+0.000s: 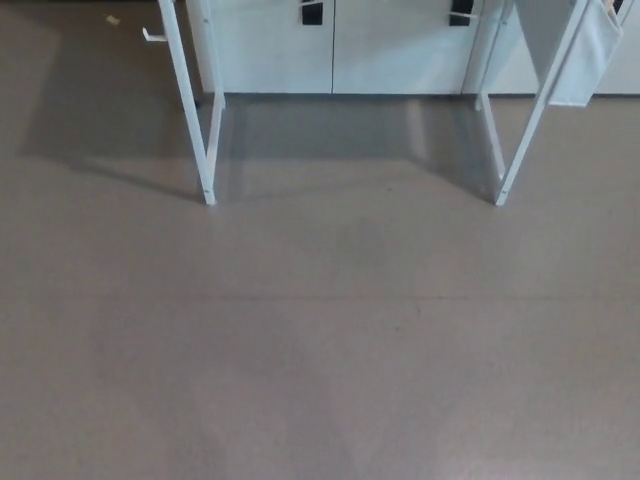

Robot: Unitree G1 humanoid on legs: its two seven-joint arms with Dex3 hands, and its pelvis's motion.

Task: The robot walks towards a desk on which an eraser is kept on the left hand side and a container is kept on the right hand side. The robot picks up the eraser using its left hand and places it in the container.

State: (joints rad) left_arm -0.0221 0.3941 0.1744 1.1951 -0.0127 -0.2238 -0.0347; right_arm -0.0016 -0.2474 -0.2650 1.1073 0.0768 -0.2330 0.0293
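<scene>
Only the lower part of the desk shows in the head view: its white left legs [190, 110] and white right legs [525, 120] stand on the grey floor [320, 340] at the top of the picture. The desk top, the eraser and the container are out of view. Neither of my hands shows.
White cabinet doors [330, 45] with black handles stand behind the desk legs. A white panel [585, 55] hangs at the right legs. A small scrap [113, 19] lies on the floor at the far left. The desk's shadow falls under and left of the legs.
</scene>
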